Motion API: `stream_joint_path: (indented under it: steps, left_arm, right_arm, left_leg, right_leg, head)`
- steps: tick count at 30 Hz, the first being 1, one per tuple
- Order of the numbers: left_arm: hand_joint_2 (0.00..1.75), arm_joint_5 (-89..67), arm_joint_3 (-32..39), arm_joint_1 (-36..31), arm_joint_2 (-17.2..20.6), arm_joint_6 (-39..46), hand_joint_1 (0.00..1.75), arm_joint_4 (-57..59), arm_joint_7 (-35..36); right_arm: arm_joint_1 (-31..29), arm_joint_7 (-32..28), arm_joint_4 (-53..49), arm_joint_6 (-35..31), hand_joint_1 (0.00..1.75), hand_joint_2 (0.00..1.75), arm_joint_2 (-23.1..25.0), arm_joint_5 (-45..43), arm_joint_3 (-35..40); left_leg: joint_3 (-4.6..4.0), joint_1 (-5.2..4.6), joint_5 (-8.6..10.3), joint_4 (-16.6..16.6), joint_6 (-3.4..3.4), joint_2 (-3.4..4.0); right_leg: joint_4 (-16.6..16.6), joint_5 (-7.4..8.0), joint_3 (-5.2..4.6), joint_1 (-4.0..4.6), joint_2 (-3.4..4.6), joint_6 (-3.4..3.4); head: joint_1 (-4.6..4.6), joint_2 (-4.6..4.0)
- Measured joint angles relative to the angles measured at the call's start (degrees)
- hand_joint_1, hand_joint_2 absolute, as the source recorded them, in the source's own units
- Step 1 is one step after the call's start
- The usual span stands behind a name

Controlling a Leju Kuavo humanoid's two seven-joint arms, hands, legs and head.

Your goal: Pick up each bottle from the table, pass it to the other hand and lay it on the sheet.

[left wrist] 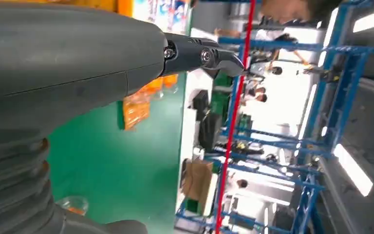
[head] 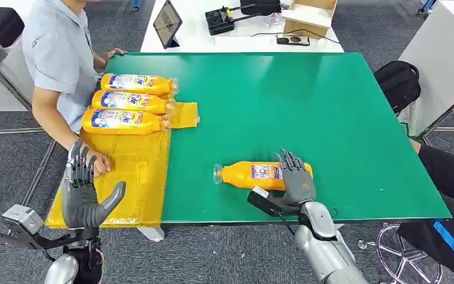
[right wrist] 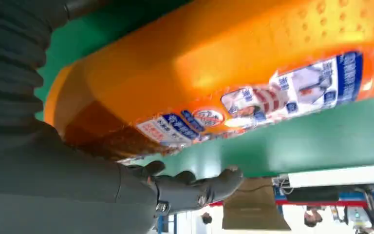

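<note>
2 hands: right hand (head: 295,177) flat over bottle (head: 254,175); left hand (head: 83,192) raised, spread.

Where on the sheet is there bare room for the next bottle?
The sheet is bare on its near half, between the nearest laid bottle and the table's front edge. Its far end is crowded with three bottles. A person's hand rests on its left edge beside the left hand.
</note>
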Motion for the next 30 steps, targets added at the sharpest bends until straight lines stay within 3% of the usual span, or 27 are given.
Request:
stream_joint_path:
  steps: [7,8,9,11,22,24,27,30]
  left_arm:
    - [1.75,0.2,0.5,1.3,0.0,-1.8,0.0,-0.4,2.0]
    - [1.75,0.2,0.6,1.4,0.0,-1.9,0.0,-0.4,2.2]
    - [1.75,0.1,0.6,1.5,0.0,-1.9,0.0,-0.5,2.3]
    - [1.75,0.1,0.7,1.5,0.0,-2.0,0.0,-0.5,2.8]
    - [1.75,0.7,1.6,1.5,0.0,-2.8,0.0,-0.4,4.8]
    - [1.75,0.7,1.7,1.5,0.0,-2.8,0.0,-0.4,4.9]
    - [1.75,0.7,1.8,1.5,0.0,-2.7,0.0,-0.4,5.0]
    - [1.75,0.8,2.0,1.5,0.0,-2.6,0.0,-0.4,5.3]
  right_arm:
    - [-0.2,2.7,-1.0,5.4,0.0,1.75,-0.1,0.2,0.6]
    - [-0.2,3.0,-1.0,5.7,1.29,1.75,-0.1,0.2,0.7]
    - [-0.4,3.2,-1.1,6.2,1.29,1.75,-0.2,0.4,0.8]
    - [-0.7,3.7,-1.1,7.5,1.75,1.75,-0.2,0.5,1.0]
    - [-3.7,5.0,0.2,12.3,1.73,1.75,-1.3,-1.7,2.4]
    - [-3.9,5.0,0.4,12.4,1.54,1.75,-1.4,-1.9,2.4]
    - [-4.1,5.1,0.6,12.4,1.4,1.75,-1.6,-2.0,2.4]
    - [-4.1,5.0,0.7,12.4,1.38,1.75,-2.1,-2.5,2.5]
  left_leg:
    - [0.18,0.0,-0.01,0.0,0.0,0.01]
    - [0.24,0.0,-0.01,0.0,0.0,0.01]
    - [0.27,0.0,-0.01,0.0,0.0,0.01]
    - [0.32,0.0,-0.01,0.0,0.0,0.01]
    - [0.5,0.0,0.0,0.0,0.0,-0.01]
    - [0.5,0.0,0.0,0.0,0.0,-0.01]
    - [0.5,0.0,-0.01,0.0,0.0,-0.01]
    - [0.52,0.0,-0.01,0.0,0.0,-0.03]
  right_leg:
    - [0.0,0.0,0.18,0.0,0.0,-0.01]
    - [0.0,0.0,0.23,0.0,0.0,0.0]
    - [0.0,0.0,0.27,0.0,0.0,0.0]
    - [0.0,0.0,0.32,0.0,0.0,-0.01]
    - [0.0,0.0,0.48,0.0,0.0,-0.01]
    - [0.0,0.0,0.48,0.0,0.0,-0.01]
    - [0.0,0.0,0.48,0.0,0.0,-0.01]
    - [0.0,0.0,0.47,0.0,-0.01,0.0]
  head:
    - [0.0,0.0]
    - [0.0,0.0]
    - [0.0,0.0]
    - [0.0,0.0]
    - [0.0,0.0]
    - [0.0,0.0]
    - [0.0,0.0]
    - [0.0,0.0]
